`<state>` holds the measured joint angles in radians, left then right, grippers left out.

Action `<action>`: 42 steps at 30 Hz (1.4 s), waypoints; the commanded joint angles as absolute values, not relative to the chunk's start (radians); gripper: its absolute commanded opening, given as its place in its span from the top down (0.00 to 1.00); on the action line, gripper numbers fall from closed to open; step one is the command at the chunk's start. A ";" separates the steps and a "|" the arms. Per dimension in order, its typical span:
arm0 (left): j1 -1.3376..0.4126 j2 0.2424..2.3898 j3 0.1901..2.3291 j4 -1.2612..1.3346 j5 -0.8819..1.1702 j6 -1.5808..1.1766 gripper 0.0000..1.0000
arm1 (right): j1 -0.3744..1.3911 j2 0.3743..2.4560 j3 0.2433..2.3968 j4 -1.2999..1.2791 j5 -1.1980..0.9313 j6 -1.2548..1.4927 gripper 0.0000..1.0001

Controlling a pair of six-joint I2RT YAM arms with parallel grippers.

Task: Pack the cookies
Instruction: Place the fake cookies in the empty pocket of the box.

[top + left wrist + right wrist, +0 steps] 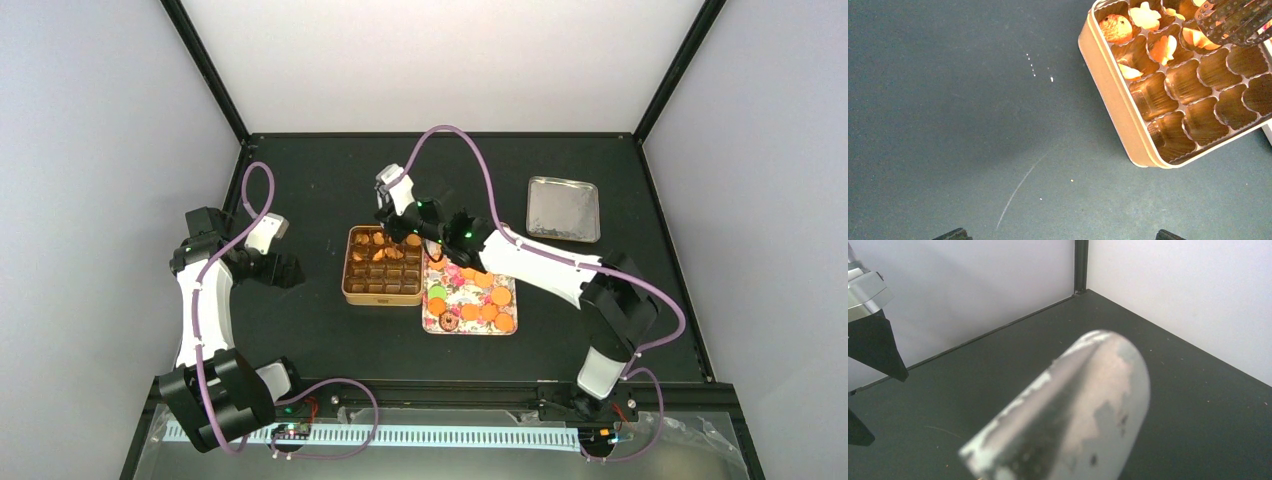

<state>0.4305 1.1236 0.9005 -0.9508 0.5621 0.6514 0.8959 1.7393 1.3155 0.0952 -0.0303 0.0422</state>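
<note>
- The orange-golden cookies (486,311) are small flat rounds lying face up on the patterned lid (462,293), spread from its 12 o'clock end round to 5 o'clock.
- The green cookie (437,291) lies flat at the lid's 9 o'clock edge.
- The brown ring-shaped cookie (449,321) lies at its 7 o'clock corner.
- The packed cookies (1116,28) sit singly, some tilted, in the cups along the square tin's (1113,95) 12 o'clock side.
</note>
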 commanded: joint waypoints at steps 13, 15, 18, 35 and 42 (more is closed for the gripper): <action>0.428 1.101 0.923 -0.969 0.559 0.670 0.01 | 0.847 1.667 1.270 0.119 -0.042 0.046 0.86; 0.428 1.103 0.924 -0.969 0.560 0.670 0.01 | 0.847 1.667 1.270 0.118 -0.060 0.043 0.86; 0.427 1.106 0.923 -0.968 0.559 0.670 0.01 | 0.848 1.675 1.274 0.117 -0.092 0.046 0.86; 0.429 1.103 0.925 -0.967 0.563 0.667 0.01 | 0.860 1.747 1.334 0.094 -0.154 0.069 0.79; 0.428 1.104 0.926 -0.968 0.559 0.671 0.01 | 0.859 1.692 1.338 0.098 -0.123 0.075 0.74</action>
<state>0.4305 1.1233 0.9005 -0.9512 0.5613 0.6529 0.8585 1.7416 1.2984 0.0856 -0.1516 0.0738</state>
